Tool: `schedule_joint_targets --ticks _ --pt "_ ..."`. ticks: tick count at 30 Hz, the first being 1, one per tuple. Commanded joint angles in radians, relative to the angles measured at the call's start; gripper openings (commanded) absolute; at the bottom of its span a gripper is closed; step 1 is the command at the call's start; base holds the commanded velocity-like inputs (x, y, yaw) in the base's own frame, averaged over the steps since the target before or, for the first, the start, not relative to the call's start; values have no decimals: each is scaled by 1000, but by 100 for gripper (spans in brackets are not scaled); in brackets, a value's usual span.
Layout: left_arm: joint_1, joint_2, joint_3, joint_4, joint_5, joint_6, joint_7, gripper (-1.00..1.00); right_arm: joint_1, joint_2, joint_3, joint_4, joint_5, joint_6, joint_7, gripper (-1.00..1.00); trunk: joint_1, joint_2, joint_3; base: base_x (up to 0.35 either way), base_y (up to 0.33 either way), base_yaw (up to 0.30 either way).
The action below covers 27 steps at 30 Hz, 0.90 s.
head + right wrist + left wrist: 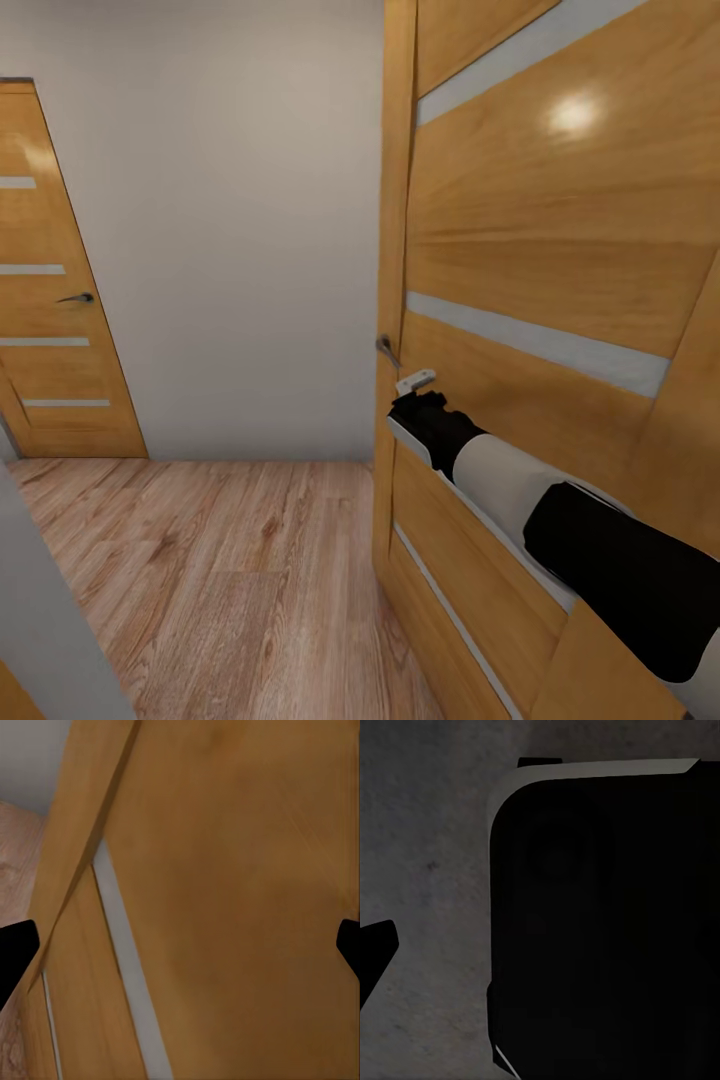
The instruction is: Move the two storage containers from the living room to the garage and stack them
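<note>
The two storage containers are out of view. My right arm reaches forward to a wooden door point(560, 250) with pale horizontal strips. My right gripper point(415, 385) sits just below and right of the door's metal handle point(387, 350), close against the panel. In the right wrist view the right gripper point(180, 949) is open, its dark fingertips point(15, 952) at opposite edges with only door wood point(225, 870) between them. In the left wrist view my left gripper point(540, 952) hangs by a black rounded part of my own body point(600, 930), one fingertip point(375, 956) set wide to the side.
I am in a narrow hallway with light wood plank flooring point(220, 580) and a plain white wall point(230, 250) ahead. A second, shut wooden door point(50, 320) with a handle point(77, 297) stands at far left. A grey wall edge point(50, 620) is near left.
</note>
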Motion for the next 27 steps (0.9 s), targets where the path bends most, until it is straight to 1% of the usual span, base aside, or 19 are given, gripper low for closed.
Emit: schedule_joint_targets --ticks 1,7,10,11,14,27 --pt "0 0 1 -1 1 -2 1 100 -2 0 11 -5 -1 6 -8 100 0 -1 -1 0 0 0" --pt "0 0 1 -1 1 -3 1 100 -2 0 11 -18 -3 7 -10 100 0 -1 -1 0 0 0" --pt "0 -1 1 -1 1 -3 1 100 -2 0 13 -53 -3 14 -12 100 0 -1 -1 0 0 0" --pt "0 -1 1 -1 1 -3 1 100 -2 0 13 -78 -3 19 -13 100 0 -1 -1 0 0 0" --pt "0 -1 1 -1 1 -3 1 100 -2 0 13 -90 -4 21 -13 100 0 -1 -1 0 0 0" --pt "0 0 1 -1 1 -3 1 100 -2 0 14 -98 -6 21 -5 100 0 -1 -1 0 0 0"
